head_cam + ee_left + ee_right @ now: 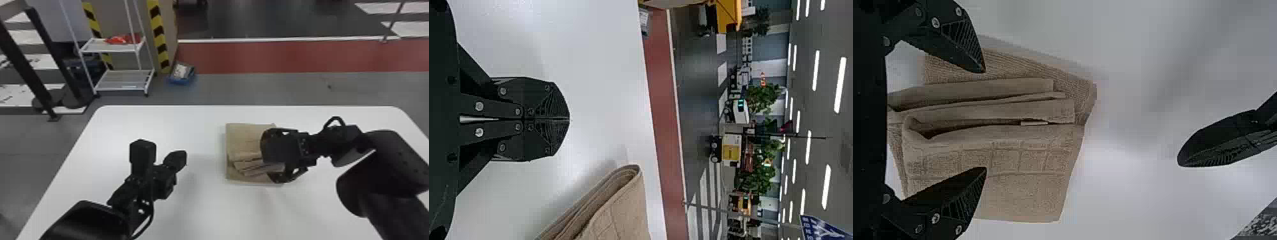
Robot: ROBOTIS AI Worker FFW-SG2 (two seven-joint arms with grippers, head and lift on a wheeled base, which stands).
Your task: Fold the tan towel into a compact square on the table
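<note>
The tan towel [244, 137] lies folded in layers at the table's middle, its front part a stack of uneven folds. Over its right side is my right gripper [271, 156]. In the right wrist view the right gripper [985, 120] is open, its fingers spread above the towel [1023, 160] with folded edges between them. My left gripper [185, 159] stands over the table to the towel's left, apart from it. The left wrist view has the left gripper [569, 119] shut with nothing between its fingertips, and the towel's folded edge [621, 200] beside it.
The white table [159, 124] carries the towel and spans both arms' reach. Beyond its far edge stand a white shelf rack [110, 48] with a red item and a blue bin [182, 75] on the floor.
</note>
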